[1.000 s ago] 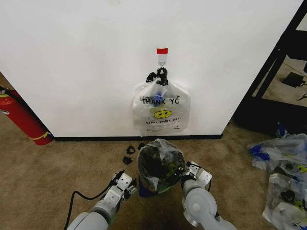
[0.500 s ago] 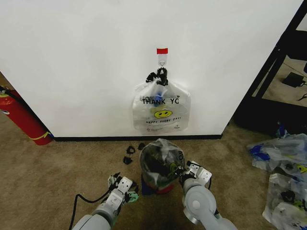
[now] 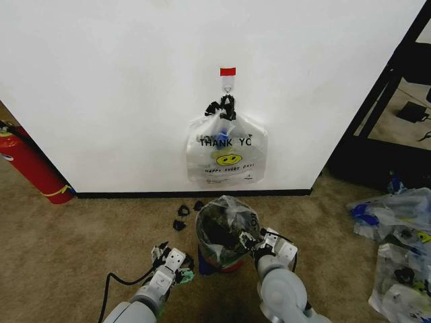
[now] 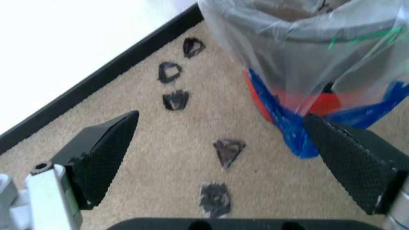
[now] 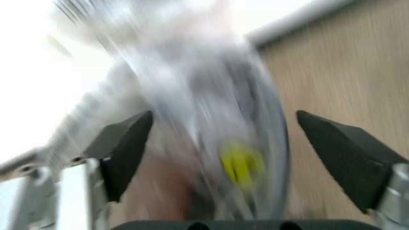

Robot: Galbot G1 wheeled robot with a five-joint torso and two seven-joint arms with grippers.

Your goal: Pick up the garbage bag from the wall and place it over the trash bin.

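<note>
A white "THANK YOU" garbage bag (image 3: 227, 153) with a yellow smiley hangs from the hook (image 3: 227, 86) on the white wall (image 3: 121, 87). Below it on the carpet stands the trash bin (image 3: 225, 232), with a translucent bag (image 4: 307, 43) draped over its rim and its red base (image 4: 319, 103) showing. My left gripper (image 3: 174, 260) (image 4: 221, 116) is open over bare carpet, to the left of the bin and apart from it. At the bin's right side is my right gripper (image 3: 259, 241) (image 5: 225, 113). It is open, with blurred bag plastic and a yellow mark between its fingers.
A red fire extinguisher (image 3: 30, 168) leans at the far left by the wall. Several more plastic bags (image 3: 397, 249) lie on the right. A black frame (image 3: 387, 87) stands at the wall's right corner. Black scraps (image 3: 180, 217) (image 4: 171, 72) litter the carpet near the bin.
My left gripper has opened wider to the left of the bin. The bin has shifted slightly right, so its red base now shows. The right gripper has stayed by the bin.
</note>
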